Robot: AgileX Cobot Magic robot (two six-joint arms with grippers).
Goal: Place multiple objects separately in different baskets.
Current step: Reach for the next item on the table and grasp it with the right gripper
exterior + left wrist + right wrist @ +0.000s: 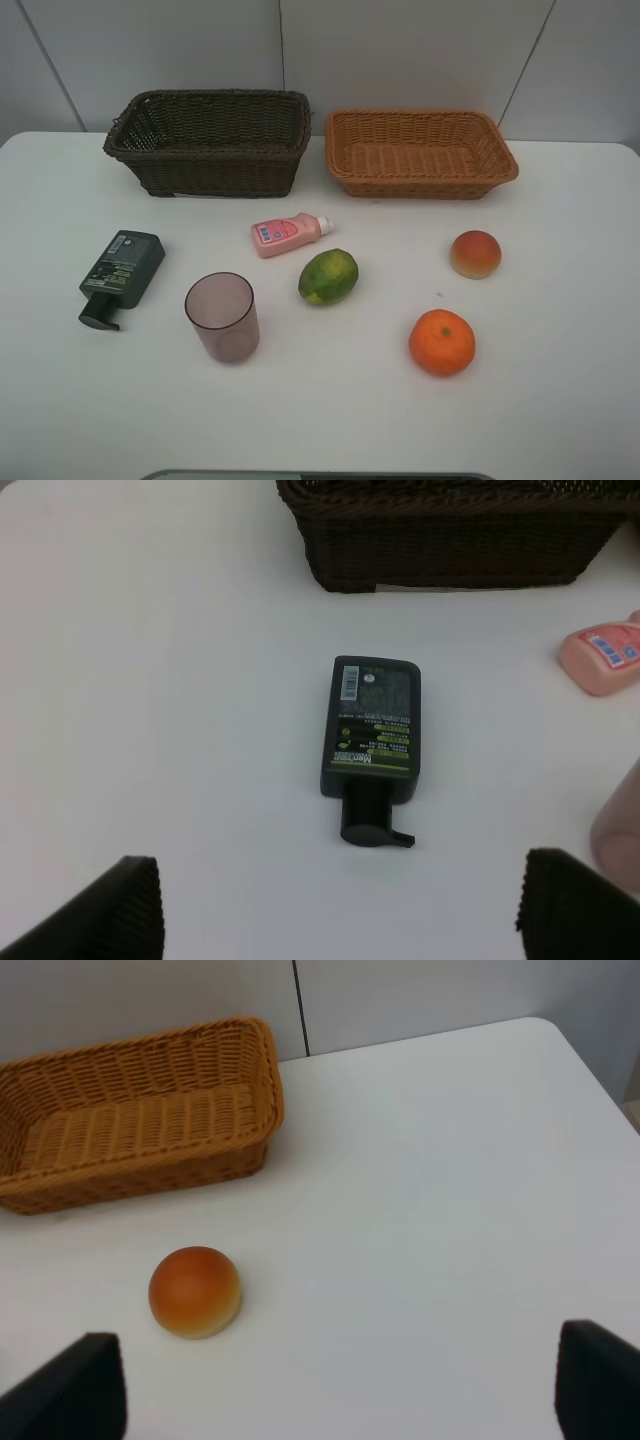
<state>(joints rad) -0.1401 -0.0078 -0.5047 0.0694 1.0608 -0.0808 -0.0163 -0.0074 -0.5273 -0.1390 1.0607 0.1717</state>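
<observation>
A dark brown basket (210, 140) and an orange-tan basket (420, 152) stand side by side at the back, both empty. In front lie a dark green pump bottle (122, 275), a small pink bottle (288, 234), an upright mauve cup (222, 316), a green-yellow fruit (328, 276), a peach (475, 253) and an orange (441, 342). Neither gripper shows in the high view. The left gripper (335, 915) is open, above the table short of the pump bottle (371, 735). The right gripper (335, 1390) is open, with the peach (195, 1291) and the tan basket (130, 1120) ahead.
The white table (560, 330) ends at a rounded corner on the right (545, 1030). A grey panelled wall (400, 50) stands behind the baskets. The pink bottle (605, 655) and cup edge (620, 825) show at the side of the left wrist view.
</observation>
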